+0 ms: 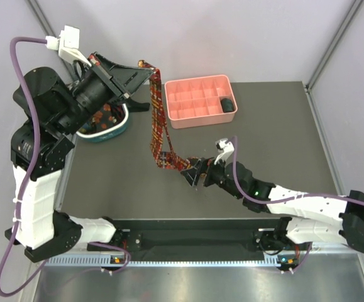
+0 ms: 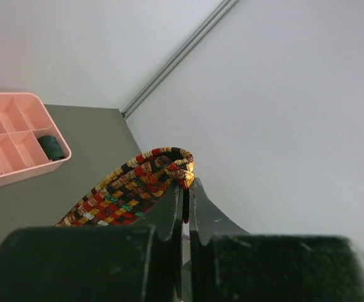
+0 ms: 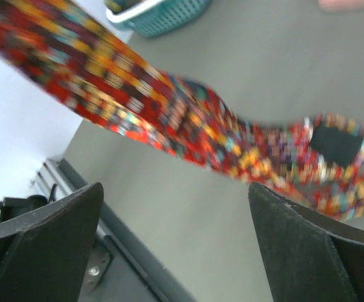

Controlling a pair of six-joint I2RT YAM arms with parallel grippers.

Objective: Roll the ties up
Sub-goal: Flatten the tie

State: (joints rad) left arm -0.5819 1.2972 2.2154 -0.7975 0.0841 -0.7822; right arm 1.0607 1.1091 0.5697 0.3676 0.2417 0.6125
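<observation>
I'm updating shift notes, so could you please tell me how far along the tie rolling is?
Done: one dark roll in the pink tray. In hand: left fingers pinch the plaid tie aloft, unrolled; open right fingers hover by its lower end. Left: rolling it, plus ties in the basket.

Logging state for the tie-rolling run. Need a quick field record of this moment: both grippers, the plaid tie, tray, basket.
left gripper: raised high, shut on one end of the plaid tie
plaid tie: hangs from the left gripper down to the table, lower end lying on it
right gripper: open, low at the tie's lower end, contact unclear
tray: pink, back of table, one dark roll in a right-side compartment
basket: teal, left side, partly hidden by the left arm
</observation>
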